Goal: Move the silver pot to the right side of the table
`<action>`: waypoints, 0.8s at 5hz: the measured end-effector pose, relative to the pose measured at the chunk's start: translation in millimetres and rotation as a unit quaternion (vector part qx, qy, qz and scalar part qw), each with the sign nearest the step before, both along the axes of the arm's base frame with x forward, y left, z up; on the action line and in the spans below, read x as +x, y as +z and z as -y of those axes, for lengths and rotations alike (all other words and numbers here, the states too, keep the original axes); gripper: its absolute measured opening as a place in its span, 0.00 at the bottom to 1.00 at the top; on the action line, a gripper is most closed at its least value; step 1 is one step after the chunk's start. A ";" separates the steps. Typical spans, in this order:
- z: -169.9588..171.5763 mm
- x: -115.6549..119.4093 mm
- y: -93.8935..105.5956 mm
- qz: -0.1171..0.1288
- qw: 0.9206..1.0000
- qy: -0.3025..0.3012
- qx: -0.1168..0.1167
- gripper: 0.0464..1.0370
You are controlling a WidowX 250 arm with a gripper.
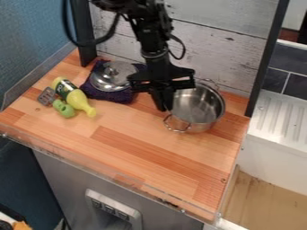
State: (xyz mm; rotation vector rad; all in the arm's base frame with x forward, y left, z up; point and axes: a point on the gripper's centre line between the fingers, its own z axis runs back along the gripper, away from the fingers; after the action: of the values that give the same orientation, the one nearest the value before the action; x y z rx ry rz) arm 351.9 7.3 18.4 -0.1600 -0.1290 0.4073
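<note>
The gripper (163, 101) hangs down at the left rim of the silver pot (196, 108), its fingers pointing at the table. One finger overlaps the pot's left wall in this view; whether they grip the wall cannot be made out. The pot stands upright and looks empty, toward the back right of the wooden table (144, 143). One loop handle faces the front left, the other the back wall.
Left of the gripper, a silver lid (112, 75) rests on a dark purple cloth (114, 95). Farther left lie a yellow-green bottle (73, 95), a green object (63, 109) and a slotted spatula (46, 96). A black post (268, 58) stands behind the table's right edge.
</note>
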 end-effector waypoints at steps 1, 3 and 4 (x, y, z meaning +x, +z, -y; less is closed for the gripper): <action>8.1 11.8 -6.7 0.001 1.000 -0.004 -0.010 0.03; 22.2 21.5 -18.5 0.005 0.999 -0.018 -0.026 0.05; 23.9 24.6 -20.2 -0.006 0.999 -0.030 -0.031 0.23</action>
State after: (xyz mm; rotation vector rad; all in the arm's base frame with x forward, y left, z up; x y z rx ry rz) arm 376.4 -16.7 -1.8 -0.2219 -0.0987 0.3517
